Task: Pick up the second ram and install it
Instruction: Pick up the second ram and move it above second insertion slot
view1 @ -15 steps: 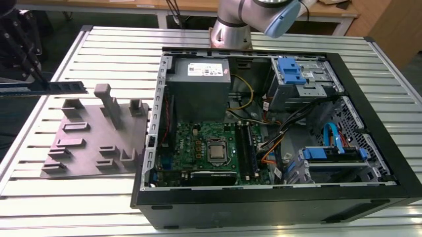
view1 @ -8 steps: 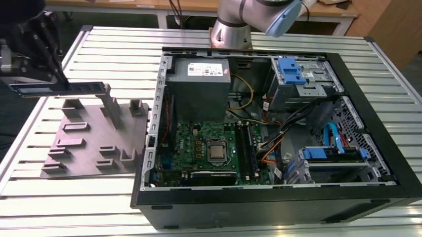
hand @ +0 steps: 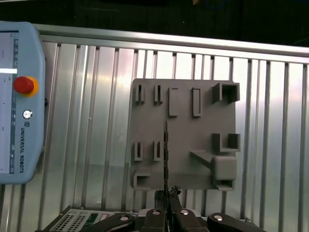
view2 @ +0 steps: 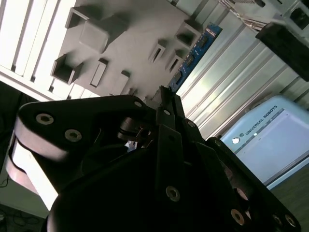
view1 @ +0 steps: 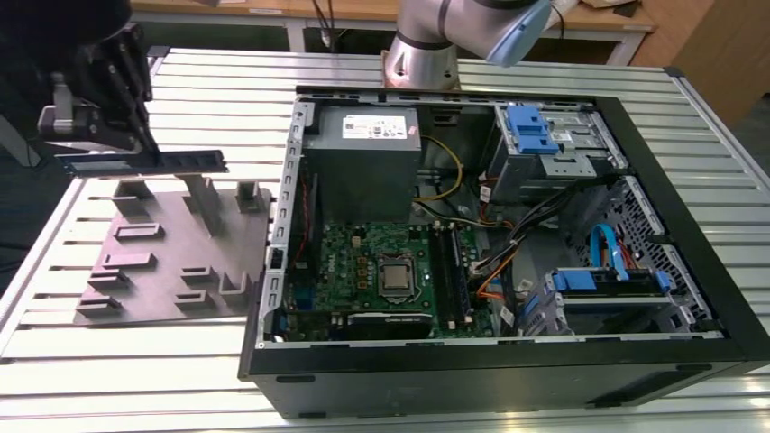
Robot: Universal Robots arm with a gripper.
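The second ram [view1: 180,162], a slim dark stick, hangs level in the air, pinched firmly by the closed gripper [view1: 135,149]. Under it lies the grey holder plate [view1: 157,271]. The open computer case [view1: 481,370] stands just beside, on the exterior view's right.

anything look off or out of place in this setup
Nothing stands out. The hand grips the second ram straight, over the grey holder tray. The open computer case lies flat on the table, and nothing looks spilled, broken or askew.
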